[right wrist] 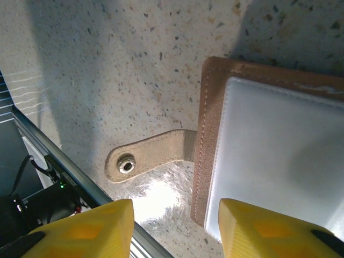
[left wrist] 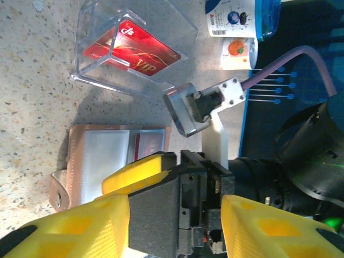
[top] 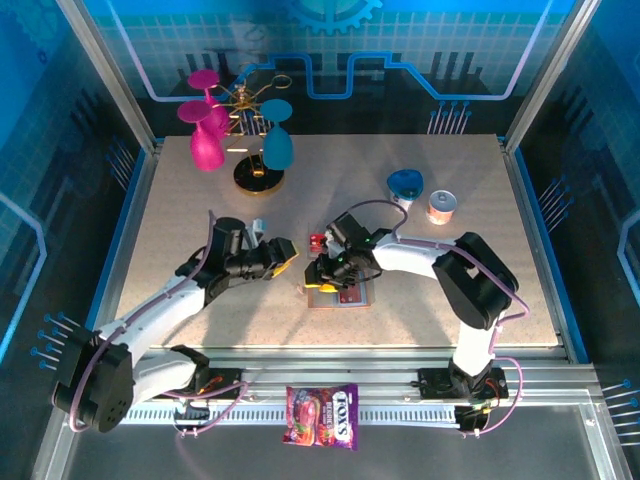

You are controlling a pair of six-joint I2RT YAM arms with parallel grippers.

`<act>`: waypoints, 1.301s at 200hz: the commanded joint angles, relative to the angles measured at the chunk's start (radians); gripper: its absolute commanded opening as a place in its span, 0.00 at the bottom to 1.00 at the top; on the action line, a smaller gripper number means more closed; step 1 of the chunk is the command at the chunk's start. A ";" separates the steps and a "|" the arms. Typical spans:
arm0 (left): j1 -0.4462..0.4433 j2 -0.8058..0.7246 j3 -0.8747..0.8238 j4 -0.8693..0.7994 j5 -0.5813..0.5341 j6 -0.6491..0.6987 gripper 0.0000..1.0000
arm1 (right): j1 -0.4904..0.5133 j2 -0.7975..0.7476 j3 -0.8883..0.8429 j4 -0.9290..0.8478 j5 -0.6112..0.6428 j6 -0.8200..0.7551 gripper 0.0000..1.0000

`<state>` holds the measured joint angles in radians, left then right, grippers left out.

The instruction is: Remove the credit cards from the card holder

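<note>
Nearest, a purple-red candy packet (top: 322, 415) is seen lying on the front rail between the two arm bases. Further in, the card holder (top: 340, 293) is laid open and flat on the speckled table (top: 170, 220), pockets turned up.

The right gripper (right wrist: 174, 215) is held directly over the holder, jaws parted and nothing gripped. In the right wrist view the holder's brown stitched edge runs from the gap between the yellow fingers toward 12 o'clock. The pale pocket spreads to 2 o'clock and the snap strap (right wrist: 150, 153) sticks out to 10 o'clock. Whether the fingers touch the leather cannot be told.

In the overhead view the left gripper (top: 283, 256) is placed at 10 o'clock of the holder, near the right one, its jaws likewise apart and empty.

In the left wrist view a red card (left wrist: 149, 145) is seen tucked in one of the holder's pockets. A VIP card (left wrist: 131, 48) is seen inside a clear plastic box (left wrist: 161, 21) at 12 o'clock of the holder.

Farther back, a blue container (top: 405, 185) and a small cup (top: 441, 207) are seen at 1 o'clock. A pink glass (top: 206, 148), a teal glass (top: 277, 148) and a gold stand (top: 245, 97) are found at 11 o'clock.
</note>
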<state>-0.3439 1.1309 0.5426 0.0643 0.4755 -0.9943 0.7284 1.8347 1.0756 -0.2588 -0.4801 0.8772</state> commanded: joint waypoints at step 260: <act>-0.291 0.662 0.293 0.193 0.079 -0.134 0.35 | -0.338 -0.355 -0.295 -0.096 0.004 -0.129 0.44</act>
<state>-0.6270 1.7664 0.8066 0.2386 0.5297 -1.1210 0.4084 1.4994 0.7979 -0.3363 -0.4568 0.7689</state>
